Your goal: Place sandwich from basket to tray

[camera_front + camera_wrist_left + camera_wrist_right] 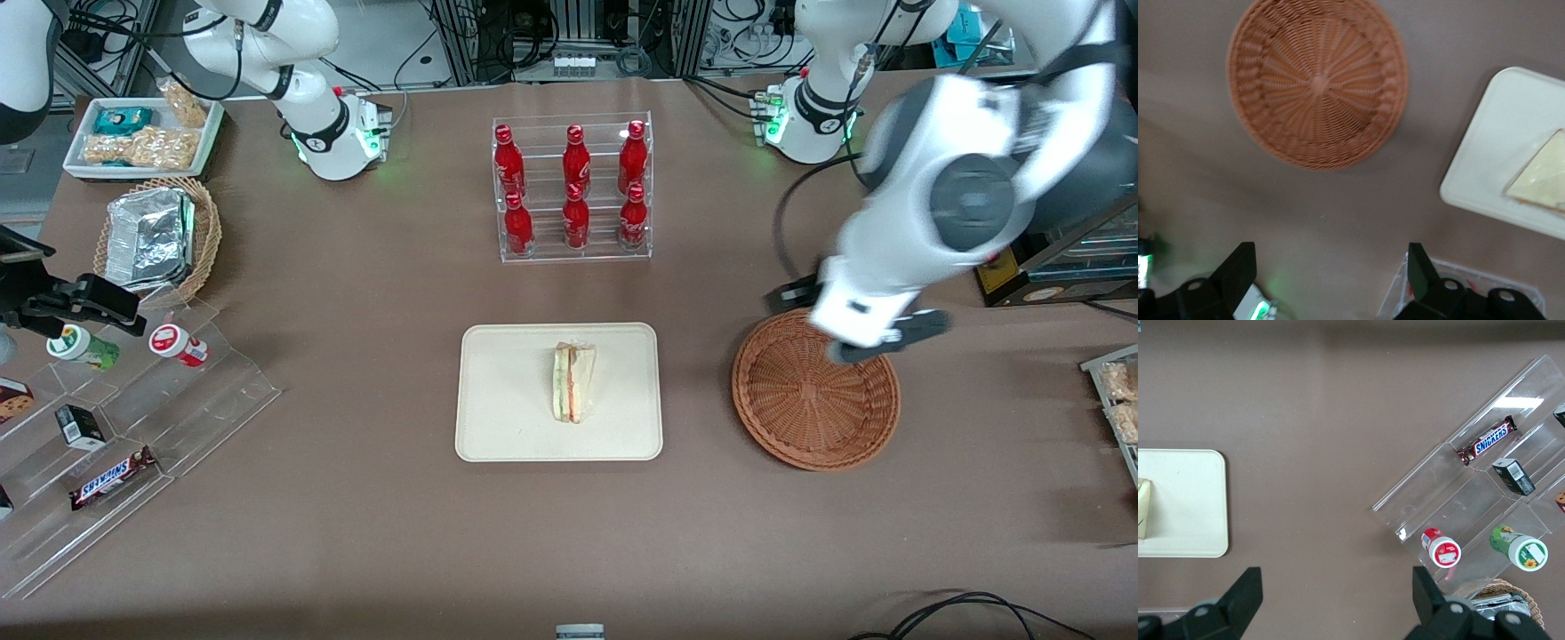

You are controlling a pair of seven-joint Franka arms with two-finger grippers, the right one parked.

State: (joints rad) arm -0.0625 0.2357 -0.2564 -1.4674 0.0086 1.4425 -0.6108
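Wicker basket (815, 400) sits bare, the sandwich (574, 382) lies on the tray (507, 427), and I hold the gripper (1331, 270) released above the basket's rim; I judge a straight retreat best.

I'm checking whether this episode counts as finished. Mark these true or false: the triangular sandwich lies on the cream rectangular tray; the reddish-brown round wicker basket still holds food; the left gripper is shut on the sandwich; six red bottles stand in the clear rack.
1. The triangular white-bread sandwich lies on the cream rectangular tray. True.
2. The reddish-brown round wicker basket still holds food. False: it is empty.
3. The left gripper is shut on the sandwich. False: its fingers are open and hold nothing, above the basket's rim, apart from the tray.
4. Six red bottles stand in the clear rack. True.
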